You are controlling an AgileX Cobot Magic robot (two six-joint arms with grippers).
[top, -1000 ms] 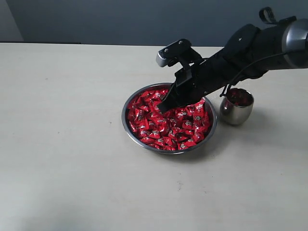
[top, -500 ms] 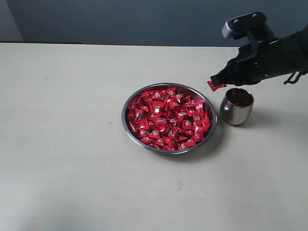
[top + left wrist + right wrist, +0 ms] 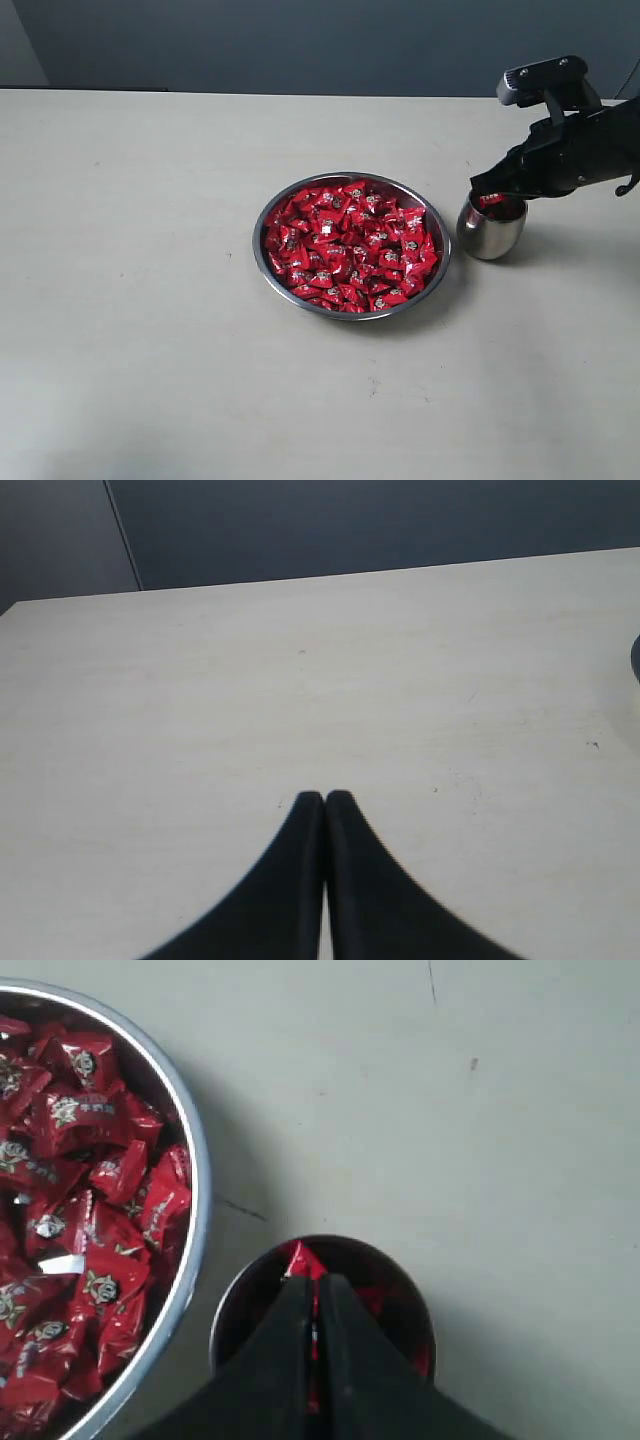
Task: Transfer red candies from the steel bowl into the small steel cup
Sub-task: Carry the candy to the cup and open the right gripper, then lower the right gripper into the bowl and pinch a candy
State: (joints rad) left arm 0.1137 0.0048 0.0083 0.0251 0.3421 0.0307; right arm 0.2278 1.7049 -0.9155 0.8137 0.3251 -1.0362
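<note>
Your right gripper (image 3: 316,1282) pinches a red candy (image 3: 298,1260) over the small steel cup (image 3: 488,238), and its fingers hide most of the cup's inside. The steel bowl (image 3: 258,240) just beside the cup holds the red candies (image 3: 350,245). Your left gripper (image 3: 325,798) is pressed together with nothing between its tips.

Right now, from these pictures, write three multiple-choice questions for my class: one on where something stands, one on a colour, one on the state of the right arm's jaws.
1. In the exterior view, the small steel cup stands: A) left of the steel bowl B) inside it C) right of it.
2. The candies have wrappers that are: A) red B) blue C) gold.
3. The right gripper has its jaws: A) wide open over the bowl B) shut on a red candy over the cup C) flat on the table.

1C: the cup sits by the bowl's right rim.
2A: the whole heap is shiny red.
3B: the jaws meet, with red wrapper at their tips and the cup below.
</note>
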